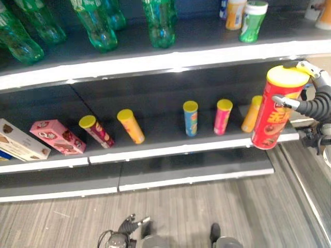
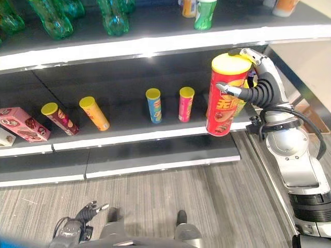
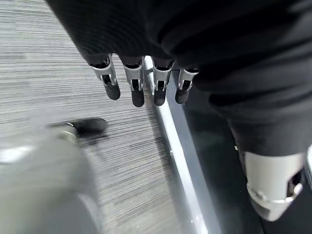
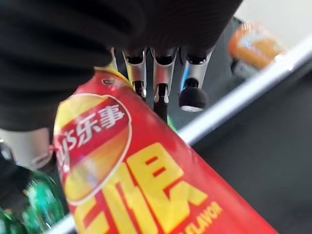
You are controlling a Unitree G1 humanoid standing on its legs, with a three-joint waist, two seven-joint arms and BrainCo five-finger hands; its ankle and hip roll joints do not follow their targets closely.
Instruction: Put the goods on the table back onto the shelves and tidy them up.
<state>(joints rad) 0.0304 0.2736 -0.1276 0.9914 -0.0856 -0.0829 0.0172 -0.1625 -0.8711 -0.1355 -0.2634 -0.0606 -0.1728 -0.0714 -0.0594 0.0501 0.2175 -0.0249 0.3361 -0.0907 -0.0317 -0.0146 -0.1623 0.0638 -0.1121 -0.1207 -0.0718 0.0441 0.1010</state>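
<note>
Currently shelving: right hand point(image 2: 258, 85) curled around tall red can point(image 2: 224, 95), upright, just before the middle shelf point(image 2: 155, 135) edge, right of pink can point(image 2: 185, 104). Next: left past pink and blue cans, onto shelf, then release. Left hand point(image 3: 141, 83) relaxed, holding nothing.

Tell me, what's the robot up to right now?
Right hand gripping red can by middle shelf. Left hand idle, open, low. Orange can behind it.

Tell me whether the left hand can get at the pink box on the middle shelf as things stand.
Probably yes. The left hand hangs low over the floor, open and holding nothing. The pink box lies at that side of the shelf, by the front edge, with nothing in front of it.
</note>
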